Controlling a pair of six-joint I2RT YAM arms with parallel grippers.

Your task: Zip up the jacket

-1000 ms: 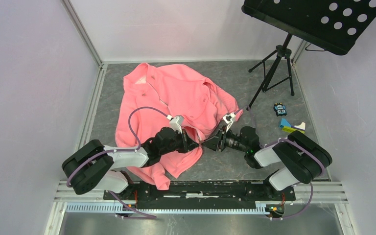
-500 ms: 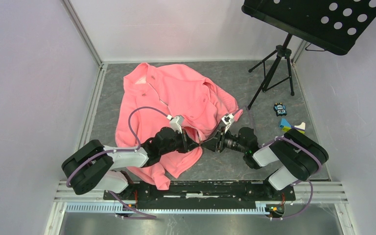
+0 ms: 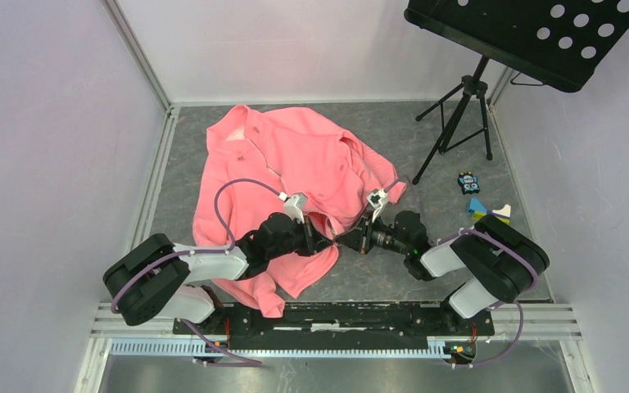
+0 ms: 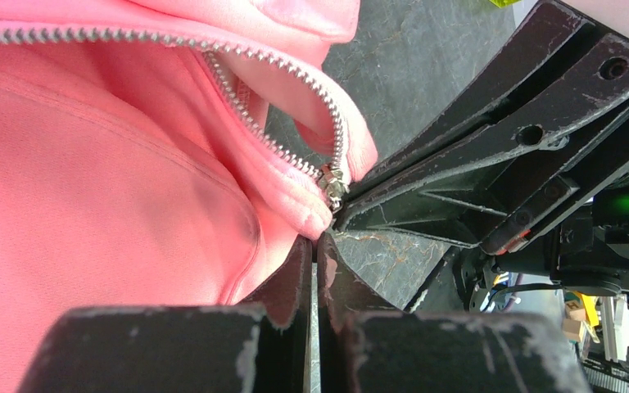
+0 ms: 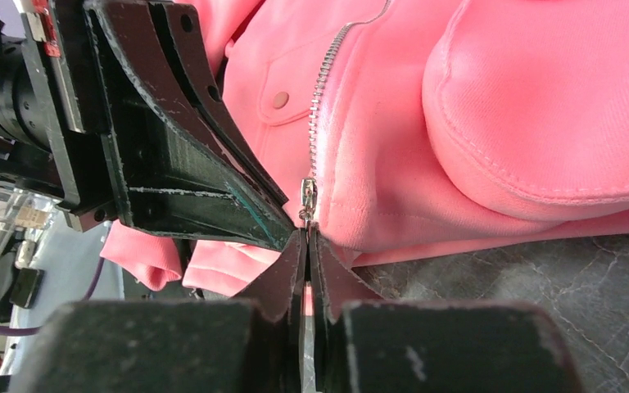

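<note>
The jacket is spread left of centre, unzipped. Grasping is judged done: the left gripper is clamped on its near hem, the right gripper seemingly on the slider, next to be drawn far against a taut hem.

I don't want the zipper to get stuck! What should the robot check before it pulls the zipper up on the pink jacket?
1. Small silver metal slider sits at the bottom end of the coral-pink fleece jacket: ok.
2. Right gripper is shut with its tips right under the slider: ok.
3. Right gripper truly pinches the pull tab: cannot tell.
4. Left gripper is shut at the jacket's bottom hem beside the slider: ok.
5. Silvery zipper teeth lie in a straight line: not ok, since they curve and the fleece is bunched.
</note>
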